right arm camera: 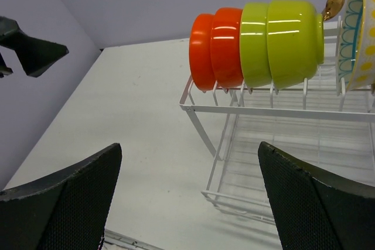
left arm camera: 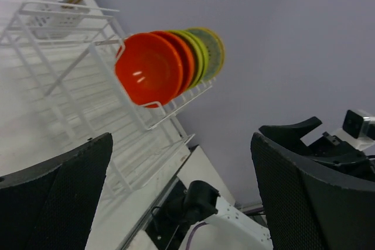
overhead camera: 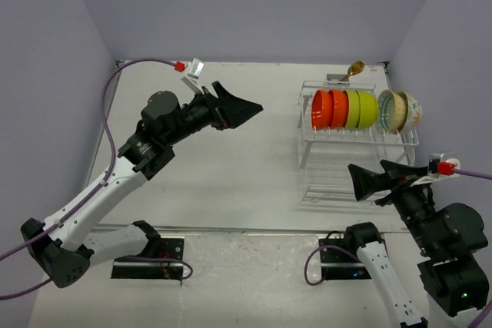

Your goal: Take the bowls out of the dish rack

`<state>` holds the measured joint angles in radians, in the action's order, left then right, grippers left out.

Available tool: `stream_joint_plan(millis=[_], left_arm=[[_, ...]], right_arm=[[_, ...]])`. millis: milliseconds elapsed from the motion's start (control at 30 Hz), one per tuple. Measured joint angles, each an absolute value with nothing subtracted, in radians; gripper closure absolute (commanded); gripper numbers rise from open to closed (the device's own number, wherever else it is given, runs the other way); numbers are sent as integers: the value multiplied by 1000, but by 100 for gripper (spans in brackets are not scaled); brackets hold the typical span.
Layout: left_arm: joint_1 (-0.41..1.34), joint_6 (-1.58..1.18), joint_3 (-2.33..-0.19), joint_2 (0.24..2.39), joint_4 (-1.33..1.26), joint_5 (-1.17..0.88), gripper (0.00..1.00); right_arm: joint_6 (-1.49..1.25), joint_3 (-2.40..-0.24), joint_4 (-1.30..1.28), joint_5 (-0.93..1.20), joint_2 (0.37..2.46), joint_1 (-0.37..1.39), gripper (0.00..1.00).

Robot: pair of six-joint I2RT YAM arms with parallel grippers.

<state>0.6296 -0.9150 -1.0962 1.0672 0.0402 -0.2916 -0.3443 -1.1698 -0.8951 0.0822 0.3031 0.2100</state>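
Glossy glazed bowls point(overhead camera: 361, 109) stood on edge in a tight row on the upper tier of the dish rack point(overhead camera: 307, 142), orange at one end, patterned at the other. They looked rigid, slick and breakable; pinching an end bowl's rim seemed safest. The left gripper point(overhead camera: 244, 105), well off the rack, and the right gripper point(overhead camera: 367, 176), just before it, both had fingers spread and empty.

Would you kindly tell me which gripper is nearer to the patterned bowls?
Right. The right gripper is by the dish rack's near side, toward the patterned bowls; the left gripper is beyond the rack's opposite end, past the orange bowls.
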Motion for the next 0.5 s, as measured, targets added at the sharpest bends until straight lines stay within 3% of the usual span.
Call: stream_joint_plan(millis=[367,500], left_arm=[[846,-954,-1420,1526,-120,-260,12],[863,-950,-1545,1674,-117,-270,25]], right_arm=[[-359,-1192,-892,105,291,210,1],[-358,-1217,-895,108,288,210,1]])
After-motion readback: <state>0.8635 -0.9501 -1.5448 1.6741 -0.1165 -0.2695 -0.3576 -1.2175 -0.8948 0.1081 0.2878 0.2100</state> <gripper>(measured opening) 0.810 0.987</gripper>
